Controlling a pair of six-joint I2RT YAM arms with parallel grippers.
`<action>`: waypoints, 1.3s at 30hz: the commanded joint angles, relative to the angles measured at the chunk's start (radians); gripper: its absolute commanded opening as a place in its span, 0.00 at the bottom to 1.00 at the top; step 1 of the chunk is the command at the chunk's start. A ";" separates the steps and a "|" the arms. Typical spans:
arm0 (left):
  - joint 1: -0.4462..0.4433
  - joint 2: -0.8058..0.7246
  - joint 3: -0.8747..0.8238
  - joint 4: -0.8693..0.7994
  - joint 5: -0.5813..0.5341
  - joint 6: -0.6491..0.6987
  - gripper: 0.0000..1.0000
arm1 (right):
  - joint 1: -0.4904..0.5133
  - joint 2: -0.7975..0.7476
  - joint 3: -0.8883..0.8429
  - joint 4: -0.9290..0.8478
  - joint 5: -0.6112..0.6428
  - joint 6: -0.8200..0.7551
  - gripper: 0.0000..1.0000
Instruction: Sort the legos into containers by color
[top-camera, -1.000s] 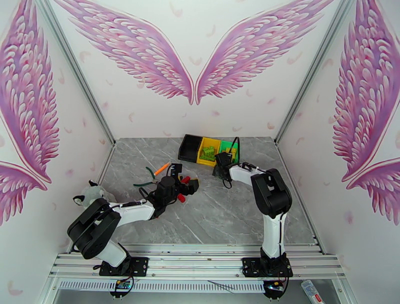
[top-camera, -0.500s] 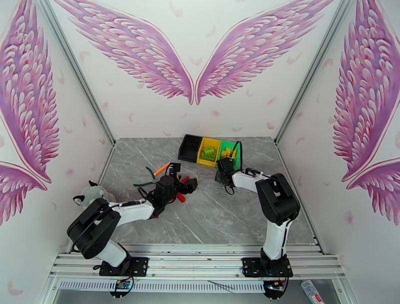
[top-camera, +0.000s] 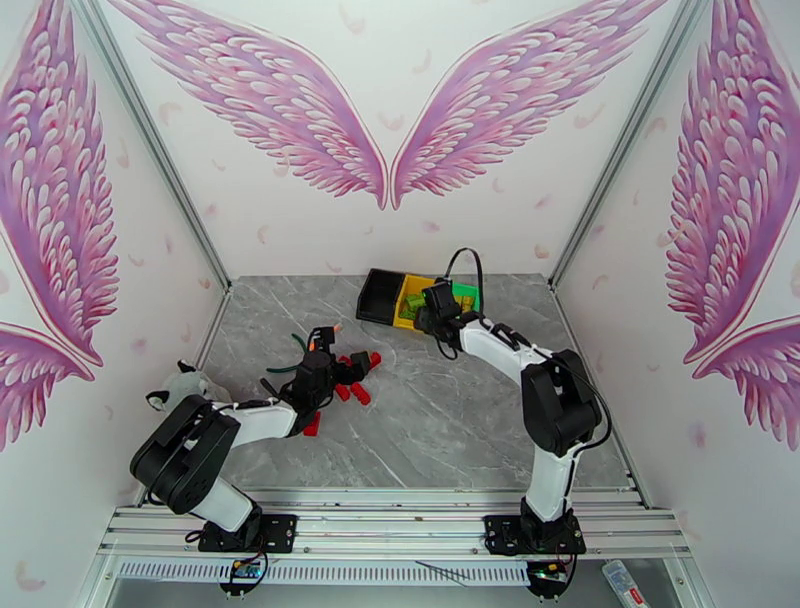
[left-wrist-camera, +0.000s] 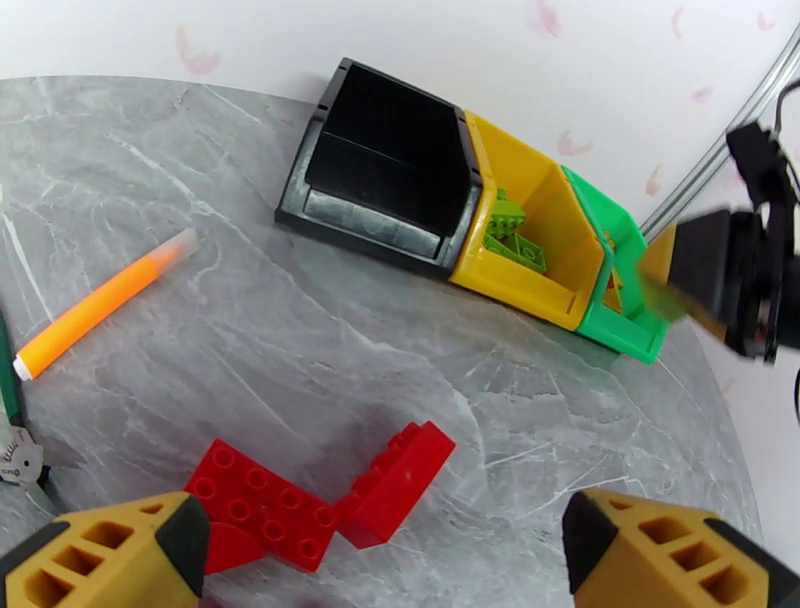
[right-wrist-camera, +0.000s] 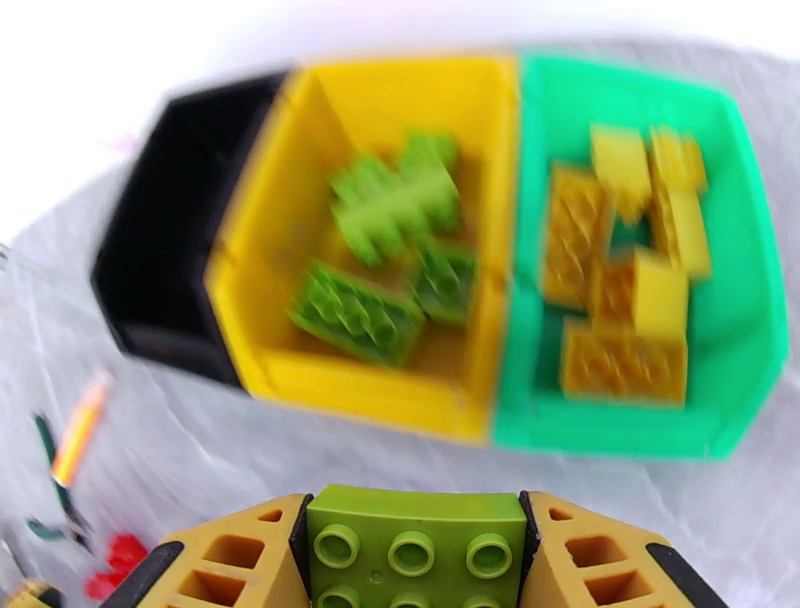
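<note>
Right gripper (right-wrist-camera: 415, 565): fingers closed narrow on a light green brick (right-wrist-camera: 412, 540), studs facing the wrist camera, brick square between the two pads. Ahead of and below this gripper is the yellow bin (right-wrist-camera: 370, 390), with several green bricks (right-wrist-camera: 390, 215) inside. Just right of it, touching, is the green bin (right-wrist-camera: 620, 440), which has yellow bricks (right-wrist-camera: 620, 300) in it. The black bin (right-wrist-camera: 160, 250) sits at the left end of the row. The wrist view is motion-blurred. Left gripper (left-wrist-camera: 390, 550): fingers spread wide, low over the grey marble table (left-wrist-camera: 560, 400). Red bricks (left-wrist-camera: 300, 495) lie on the surface between and just ahead of its fingertips, at least two touching at a corner. An orange marker (left-wrist-camera: 100, 305) lies ahead and to the left of this gripper, apart from the bricks. The bin row is well ahead of it.
</note>
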 joint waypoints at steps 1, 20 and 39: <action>0.004 -0.044 -0.016 0.004 -0.026 0.006 0.99 | -0.009 0.106 0.140 -0.102 0.021 -0.037 0.47; -0.016 -0.294 -0.099 -0.277 -0.170 0.041 0.94 | -0.047 0.220 0.250 0.063 -0.185 -0.025 0.78; -0.192 -0.656 -0.237 -0.987 -0.307 -0.336 0.82 | 0.012 0.059 -0.134 0.386 -0.407 -0.072 0.81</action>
